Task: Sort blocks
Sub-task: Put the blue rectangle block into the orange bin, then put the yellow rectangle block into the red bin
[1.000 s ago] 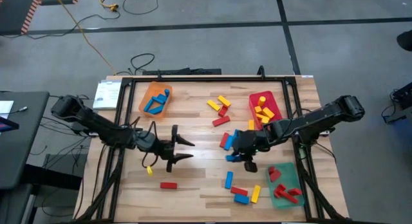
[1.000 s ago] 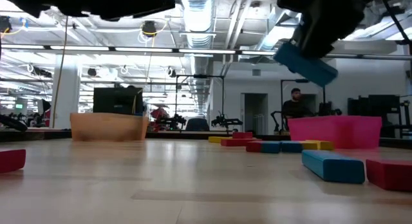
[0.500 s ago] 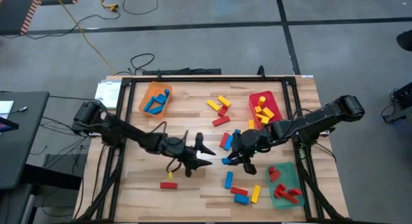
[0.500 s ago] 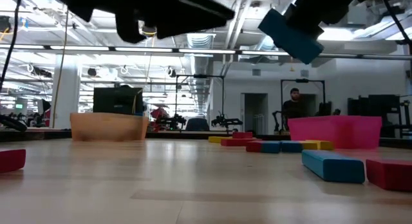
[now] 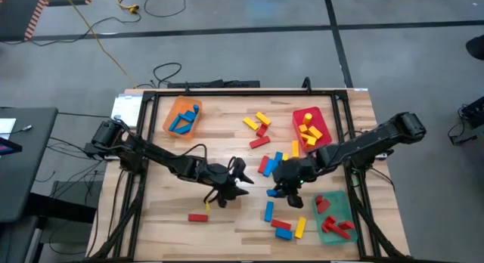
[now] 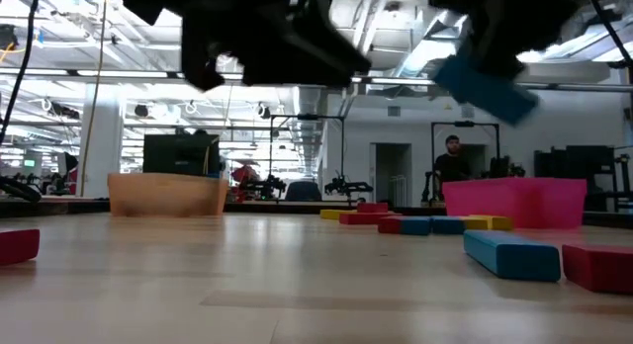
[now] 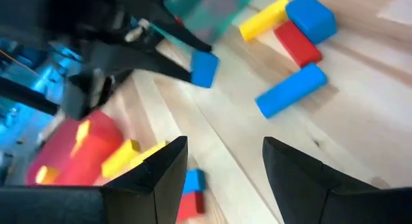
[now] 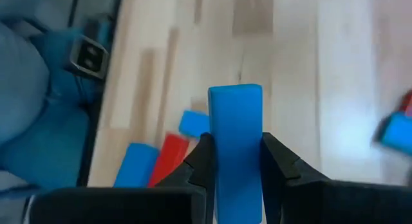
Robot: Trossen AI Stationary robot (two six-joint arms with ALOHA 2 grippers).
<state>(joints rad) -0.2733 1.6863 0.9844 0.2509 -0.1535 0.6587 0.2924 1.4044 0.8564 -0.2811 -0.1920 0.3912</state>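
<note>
My right gripper (image 5: 281, 186) is shut on a blue block (image 8: 235, 114), held in the air over the middle of the table; the low view shows the blue block (image 6: 485, 87) high above the wood. My left gripper (image 5: 238, 180) stands open just to its left, with nothing between its fingers (image 7: 161, 179), facing the held block (image 7: 205, 68). Loose red, yellow and blue blocks lie flat on the table: several at the far middle (image 5: 261, 127), several near the front (image 5: 281, 227), and one red block (image 5: 198, 217) at the front left. My right gripper pinches the blue block by its two long sides (image 8: 219, 147) between its two fingers. The fingers lie along the block, whose free end (image 8: 235, 92) sticks out past the fingertips. They slant down from the table's right. The block is lifted clear and tilted.
An orange tray (image 5: 172, 112) with blue blocks stands at the far left. A red tray (image 5: 296, 121) with yellow blocks is at the far right, and a green tray (image 5: 330, 234) with red blocks is at the near right. Bare wood lies at the near left.
My left gripper has swung toward the table's right edge and a little down. It has turned on its way and now stands close to the right gripper, still open. My right gripper has kept about in place with the blue block, which has only rocked a little.
</note>
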